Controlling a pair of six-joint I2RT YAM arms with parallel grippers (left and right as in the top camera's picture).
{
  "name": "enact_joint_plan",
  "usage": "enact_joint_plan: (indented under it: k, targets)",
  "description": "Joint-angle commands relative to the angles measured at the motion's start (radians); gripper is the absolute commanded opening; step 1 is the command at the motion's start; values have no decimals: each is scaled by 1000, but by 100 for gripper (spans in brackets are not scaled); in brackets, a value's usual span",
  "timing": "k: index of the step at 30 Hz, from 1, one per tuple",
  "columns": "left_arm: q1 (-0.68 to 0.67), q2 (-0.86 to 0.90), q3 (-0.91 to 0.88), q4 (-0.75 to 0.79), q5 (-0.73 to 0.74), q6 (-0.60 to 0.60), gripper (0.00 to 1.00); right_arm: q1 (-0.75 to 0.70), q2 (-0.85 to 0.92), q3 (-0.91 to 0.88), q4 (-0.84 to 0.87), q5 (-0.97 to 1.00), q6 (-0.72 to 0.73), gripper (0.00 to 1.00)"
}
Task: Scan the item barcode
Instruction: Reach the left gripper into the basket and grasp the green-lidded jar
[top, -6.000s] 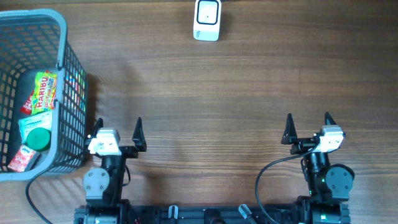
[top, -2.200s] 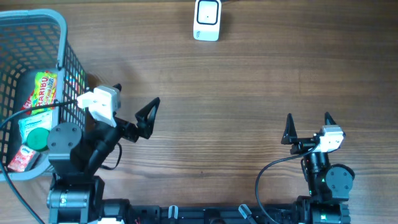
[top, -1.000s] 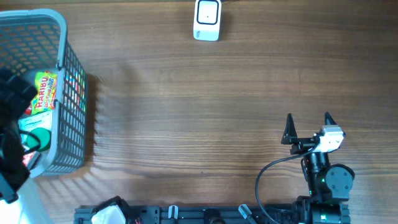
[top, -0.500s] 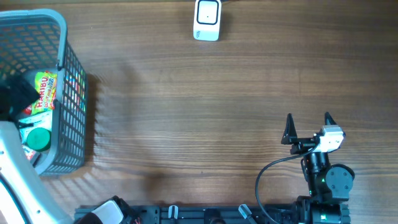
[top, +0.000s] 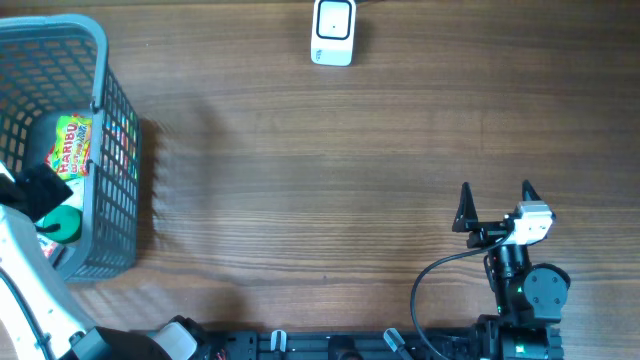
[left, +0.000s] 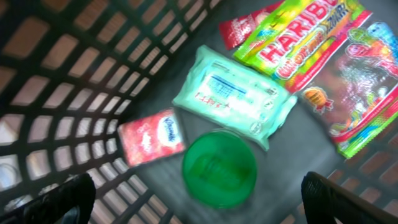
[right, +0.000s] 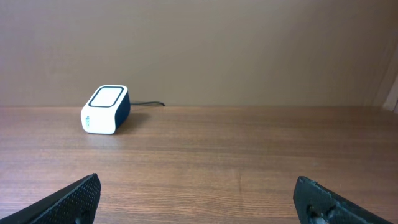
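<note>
Wood-grain counter (top: 330, 180), with a plain beige wall showing behind it in the right wrist view. A grey mesh basket (top: 100, 60) is sitting at the counter's left edge. A white scanner (top: 333, 32) is sitting at the far edge, well apart from the basket.

Left fingers (left: 56, 202) are hanging above the basket, spread wide and gripping nothing. A green round tub (left: 219, 168) is lying directly between them, lower down. Just beyond the tub is a pale green wipes pack (left: 230, 99); whether the two are touching, I cannot tell. A small red packet (left: 151, 137) is lying toward the left finger, and a Haribo bag (left: 311, 34) is lying beyond the right finger. No barcode is showing on any item, and the view is blurred.

Right fingers (right: 68, 196) are standing spread and empty, well above the counter, with the scanner ahead and to their left.

Judgement: no item is picked yet. The tub looks the likeliest target, though that is uncertain.

Risks from here:
- A finger could be snagging the mesh wall on the way down, since the left one is sitting close to it.
- The tub is round and smooth, so it could be squirting out as the fingers close off-centre.
- The wipes pack or red packet could be getting pinched along with it, as they are crowding the tub.
- The barcode could be facing away from the scanner, since its position is unknown.
</note>
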Motion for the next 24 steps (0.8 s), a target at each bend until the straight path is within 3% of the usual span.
enact_joint_plan:
  k: [1, 9, 13, 20, 24]
  targets:
    - [6, 16, -56, 60, 57, 16, 100, 4, -2, -1, 5, 14, -11, 100]
    - [12, 209, -72, 76, 118, 6, 100, 4, -2, -1, 5, 14, -11, 100]
    - [39, 285, -72, 81, 146, -92, 100, 4, -2, -1, 5, 14, -12, 100]
    - [111, 301, -73, 85, 161, -98, 100, 4, -2, -1, 5, 14, -11, 100]
    - [127, 303, -73, 94, 251, -98, 100, 4, -2, -1, 5, 14, -12, 100]
